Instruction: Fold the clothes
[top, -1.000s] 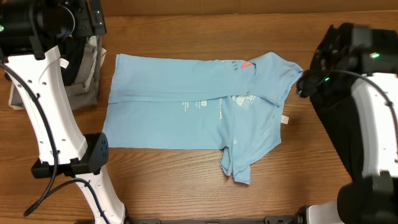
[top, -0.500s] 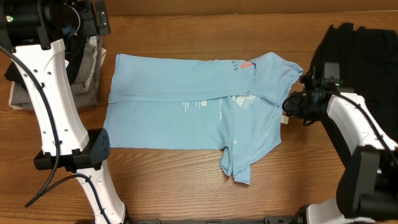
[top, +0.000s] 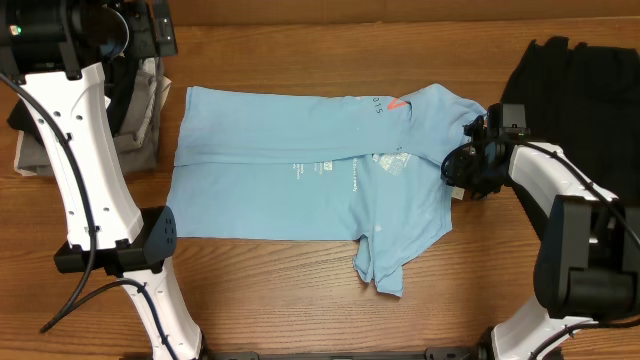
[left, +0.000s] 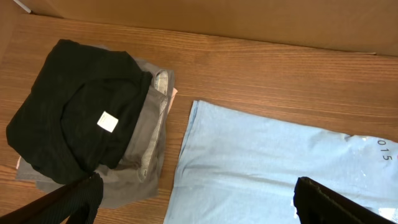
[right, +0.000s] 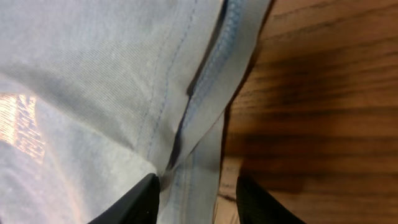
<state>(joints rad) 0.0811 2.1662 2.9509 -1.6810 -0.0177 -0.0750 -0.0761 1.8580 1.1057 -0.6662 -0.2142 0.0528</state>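
The clothes are a light blue T-shirt (top: 300, 170) lying partly folded on the wooden table, with one sleeve sticking out at the front (top: 380, 268). My right gripper (top: 455, 172) is low at the shirt's right edge. In the right wrist view its fingers (right: 198, 186) stand apart astride the stitched hem of the shirt (right: 93, 81), one finger on the cloth and the other over bare wood. My left gripper (left: 196, 186) is held high and wide open above the shirt's far left corner (left: 267, 162), with nothing in it.
A pile of folded garments, black (left: 74, 112) on grey (top: 135, 125), lies at the far left. A black cloth (top: 585, 80) covers the far right of the table. A cardboard wall (left: 217, 18) runs along the back.
My right arm swung in from the right and came down at the shirt's right edge, its fingers narrowing. The left arm shifted slightly at first, then held still.
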